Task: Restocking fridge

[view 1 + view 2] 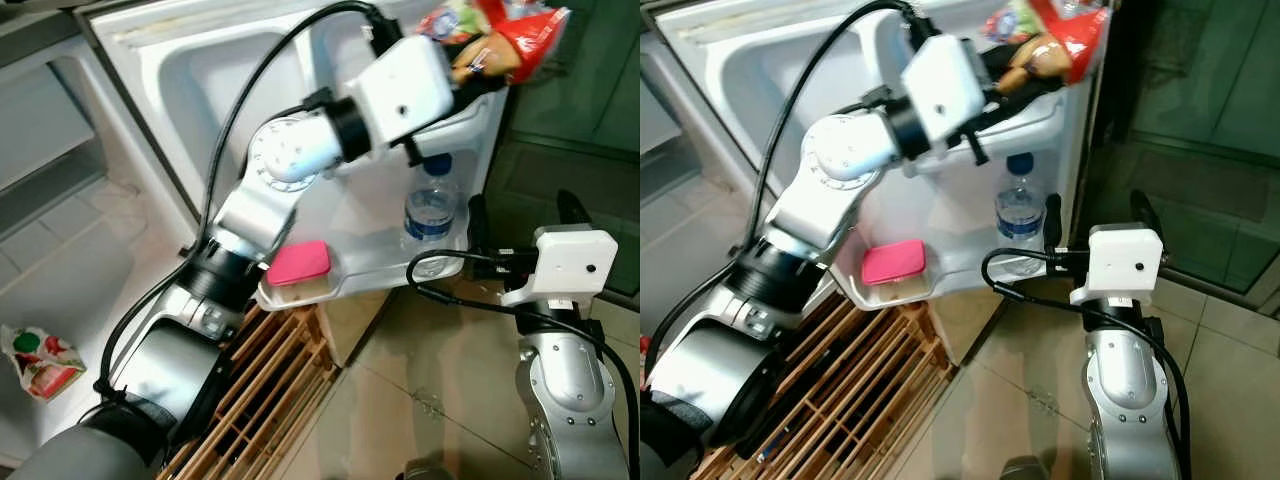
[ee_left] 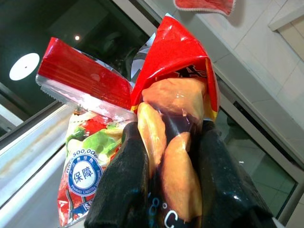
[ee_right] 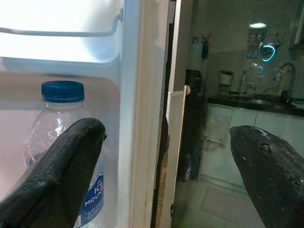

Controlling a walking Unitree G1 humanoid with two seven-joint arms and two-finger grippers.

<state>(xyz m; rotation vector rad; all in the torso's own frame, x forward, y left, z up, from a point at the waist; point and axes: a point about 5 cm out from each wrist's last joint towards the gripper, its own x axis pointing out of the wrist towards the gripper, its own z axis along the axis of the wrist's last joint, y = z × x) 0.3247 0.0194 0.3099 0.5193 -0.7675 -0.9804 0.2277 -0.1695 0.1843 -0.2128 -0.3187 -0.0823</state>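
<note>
Up at the top shelf of the fridge door [image 1: 300, 80], left gripper [image 2: 166, 190] is pinched on a snack bag [image 2: 175, 123], fingers closed across its lower body. Bag is light, crinkly, slippery film with soft contents that would probably crush, so mid-body pinch looks right, gentle force. Second packet [image 2: 80, 166] sits just beside it. Left arm is raised, elbow bent, wrist reaching into the shelf. Right gripper [image 3: 166, 156] hangs low with fingers wide apart, empty, straddling the door edge near a water bottle [image 1: 432, 205] and pink box [image 1: 298, 262].
</note>
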